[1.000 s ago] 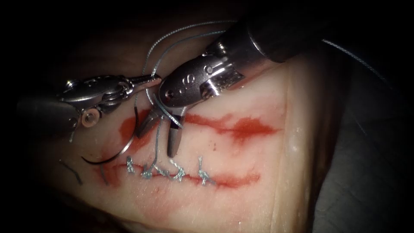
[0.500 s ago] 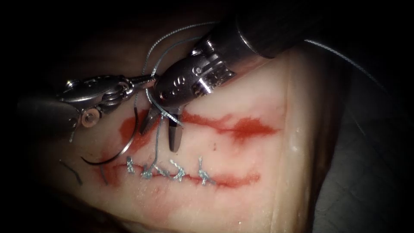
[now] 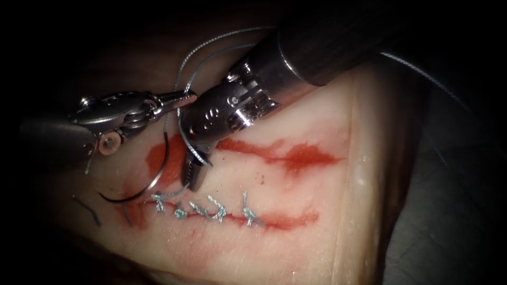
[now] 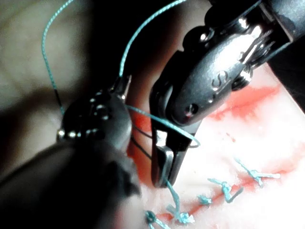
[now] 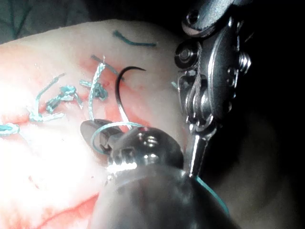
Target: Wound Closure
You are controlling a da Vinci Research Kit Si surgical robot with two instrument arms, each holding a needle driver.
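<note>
**Thread now pinched in the right tool above the stitch row**

The thread (image 3: pixel 186 138) runs from the closed left tool (image 3: pixel 185 97), which grips it, loops around the right tool (image 3: pixel 193 177), and its tail lies over the stitch row.

A second ago the right tool's jaws stood spread. Now they are shut on that short tail, just above the stitch row. With a loop around the tool, this reads as a knot throw in progress.

The needle (image 3: pixel 145 187) lies free on the tissue (image 3: pixel 296 248) by the cut's (image 3: pixel 285 219) left end, at 8 o'clock from the right tool, held by neither.
</note>
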